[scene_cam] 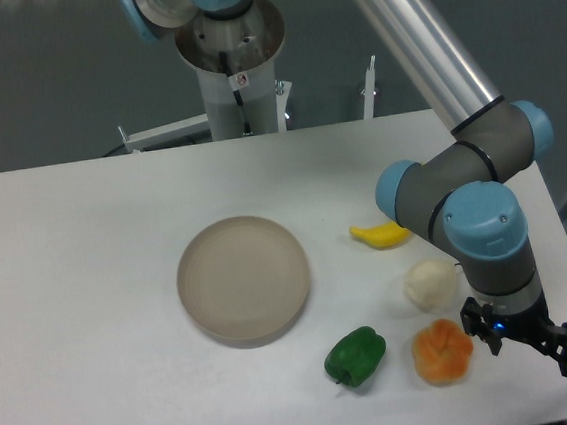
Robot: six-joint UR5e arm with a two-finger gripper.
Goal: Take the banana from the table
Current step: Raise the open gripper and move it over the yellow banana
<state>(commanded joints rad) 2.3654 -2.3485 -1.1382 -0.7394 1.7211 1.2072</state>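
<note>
the banana (379, 234) lies flat on the table (86, 252), at about 3 o'clock from the plate (244, 277) and near it but not touching. its right end is hidden behind the wrist joint of the arm (462, 190). the white fruit (430, 284) sits just at 5 o'clock from the banana, the orange fruit (443, 351) is further down, and the pepper (356, 355) is at 7 o'clock of it.

the gripper (524, 335) hangs low at the right edge of the table, at about 4 o'clock from the banana and well apart from it, beside the orange fruit. it is seen from behind and dark, but the claw looks wide open. it holds nothing that i can see.

i judge the banana is light, stiff and smooth, like a plastic toy, so it can slip or roll out. the best hold is probably across the thick middle, fingers on both long sides of the curve, not at the thin ends.
</note>
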